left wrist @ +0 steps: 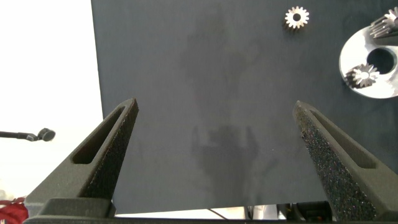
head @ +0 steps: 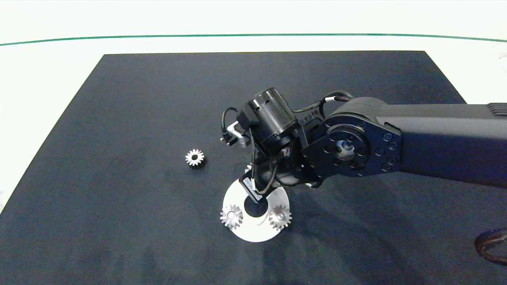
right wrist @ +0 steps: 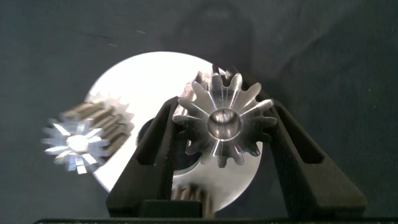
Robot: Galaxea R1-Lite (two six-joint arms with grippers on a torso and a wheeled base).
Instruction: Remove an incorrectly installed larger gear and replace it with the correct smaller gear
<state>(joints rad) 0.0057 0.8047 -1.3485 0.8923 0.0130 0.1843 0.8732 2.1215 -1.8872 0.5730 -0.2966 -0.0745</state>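
- Dark matting covers the table (head: 119, 118), and a round silver base plate (head: 253, 233) lies on it, directly under the right hand (right wrist: 222, 134).
- The right hand is seen from its wrist camera closed on the larger gear (right wrist: 224, 121), one finger pressed against the teeth on each side.
- The gear's flat face and centre bore are turned towards the wrist, so its axis runs along the hand's own approach line; judging by that, a straight pull back along this line is what would free it from the plate.
- Whether the larger gear is seated on its post or already lifted clear cannot be told.
- In the head view the gear itself is hidden beneath the right wrist.
- Two small gears are mounted on the plate: both in front of the held gear, one at the plate's front left, the other (head: 280, 216) at its front right. Their teeth stand close to the larger gear, so a tilted lift is judged likely to snag them.
- The smaller gear (head: 195, 157) lies flat on the matting, well apart from the plate and beyond the right hand, on the side of the left arm.
- The left hand (left wrist: 214, 134) is held open over bare matting, with nothing between its fingers; it is the farther hand from the smaller gear.
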